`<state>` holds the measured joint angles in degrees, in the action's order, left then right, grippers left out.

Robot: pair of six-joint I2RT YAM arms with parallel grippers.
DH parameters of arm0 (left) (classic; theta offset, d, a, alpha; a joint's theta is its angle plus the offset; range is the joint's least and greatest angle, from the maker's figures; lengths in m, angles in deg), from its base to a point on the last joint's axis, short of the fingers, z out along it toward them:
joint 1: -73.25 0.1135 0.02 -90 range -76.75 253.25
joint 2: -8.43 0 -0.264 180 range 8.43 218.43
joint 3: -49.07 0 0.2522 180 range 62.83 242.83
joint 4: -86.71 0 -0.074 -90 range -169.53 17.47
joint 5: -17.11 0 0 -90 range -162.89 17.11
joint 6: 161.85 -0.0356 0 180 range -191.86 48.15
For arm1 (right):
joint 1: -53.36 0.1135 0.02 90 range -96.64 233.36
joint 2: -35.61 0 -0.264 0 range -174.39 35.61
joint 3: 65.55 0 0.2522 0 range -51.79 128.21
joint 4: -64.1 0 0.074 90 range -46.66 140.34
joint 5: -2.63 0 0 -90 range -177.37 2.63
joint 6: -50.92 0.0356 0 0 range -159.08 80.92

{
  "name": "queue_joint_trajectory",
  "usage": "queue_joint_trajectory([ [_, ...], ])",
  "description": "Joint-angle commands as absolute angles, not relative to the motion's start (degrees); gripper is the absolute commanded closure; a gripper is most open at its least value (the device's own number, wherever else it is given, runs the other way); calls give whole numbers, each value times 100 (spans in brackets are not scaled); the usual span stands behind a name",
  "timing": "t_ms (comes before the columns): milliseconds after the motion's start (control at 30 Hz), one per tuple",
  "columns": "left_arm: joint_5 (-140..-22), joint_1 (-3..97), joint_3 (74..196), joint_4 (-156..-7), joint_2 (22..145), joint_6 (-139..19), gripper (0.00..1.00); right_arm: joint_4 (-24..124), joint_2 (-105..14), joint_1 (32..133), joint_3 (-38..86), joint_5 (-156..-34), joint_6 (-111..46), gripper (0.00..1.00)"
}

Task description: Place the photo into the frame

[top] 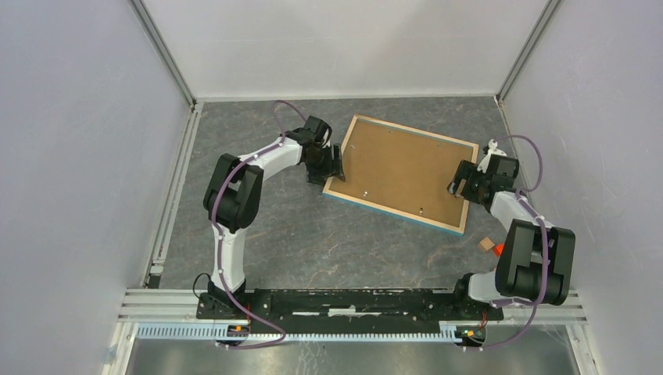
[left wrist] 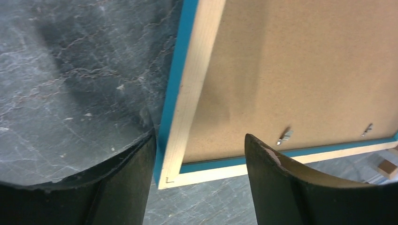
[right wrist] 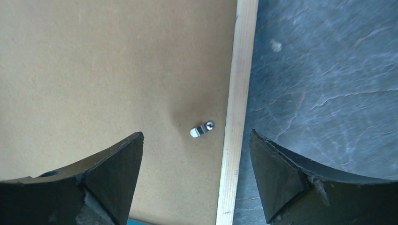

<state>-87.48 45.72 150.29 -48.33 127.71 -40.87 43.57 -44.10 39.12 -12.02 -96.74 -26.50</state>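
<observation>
On the grey marbled worktop, about mid-field, the frame lies back upward and skewed to the arms. Its rim is light wood on top and bright blue down the outer sides. A plain brown backing board fills the opening.

Left side: the left gripper is at the frame's left edge, close to the near-left corner. Its jaws stand wide and straddle the rim. In the wrist view the outer finger sits just beside the blue side, and the inner finger is over the backing board, apart from the rim. Whether the outer finger touches the blue, I cannot tell. Nothing is gripped.

Centre: two small metal tabs show on the board, just inside the near rim.

Right side: the right gripper is at the frame's right edge. Its jaws are wide, astride the wood rim, with one finger over the board and one over bare worktop, neither pressed on the rim. One metal tab lies between them, just inside the rim. Nothing is held.

Far right, near the right arm: a small brown block sits on the worktop with something orange touching it, apart from the frame.
</observation>
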Motion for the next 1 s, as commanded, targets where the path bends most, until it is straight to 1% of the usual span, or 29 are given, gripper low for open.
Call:
queue_joint_trajectory([
  [0, -8423, 4548, 15015, -4582, 12751, -4436, 28, 4656, -4425, 3943, -1471, -9892, -2676, 13],
  [100, -8528, 4515, 14780, -4582, 12654, -4338, 36, 4591, -4382, 3968, -1650, -9898, -2741, 15],
  [200, -8631, 4521, 14378, -4658, 12356, -4260, 37, 4506, -4264, 4111, -1768, -9984, -2774, 16],
  [267, -8560, 4526, 14053, -4734, 12071, -4255, 41, 4528, -4140, 4313, -1913, -10148, -2723, 16],
  [367, -8546, 4562, 13626, -4747, 11667, -4270, 43, 4596, -3952, 4740, -2220, -10487, -2495, 17],
  [433, -8633, 4581, 13299, -4763, 11391, -4287, 45, 4508, -3784, 5072, -2354, -10382, -2432, 17],
  [533, -9024, 4580, 12569, -4946, 10835, -4140, 51, 4511, -3462, 5639, -2658, -10429, -2274, 17],
  [600, -9277, 4578, 11935, -5100, 10362, -3954, 52, 4487, -3252, 5927, -2873, -10535, -2147, 18],
  [700, -9338, 4582, 10914, -5147, 9431, -3734, 52, 4384, -2819, 6196, -3285, -10766, -1768, 18],
  [767, -9180, 4583, 10539, -4860, 8827, -3688, 48, 4157, -2519, 6317, -3431, -10829, -1707, 12],
  [833, -9047, 4591, 10359, -4495, 8239, -3632, 40, 3694, -2200, 6385, -3373, -10672, -1883, 2],
  [967, -8214, 4591, 10500, -3943, 7452, -3570, 7, 2750, -1730, 6424, -2918, -10160, -2278, 2],
])
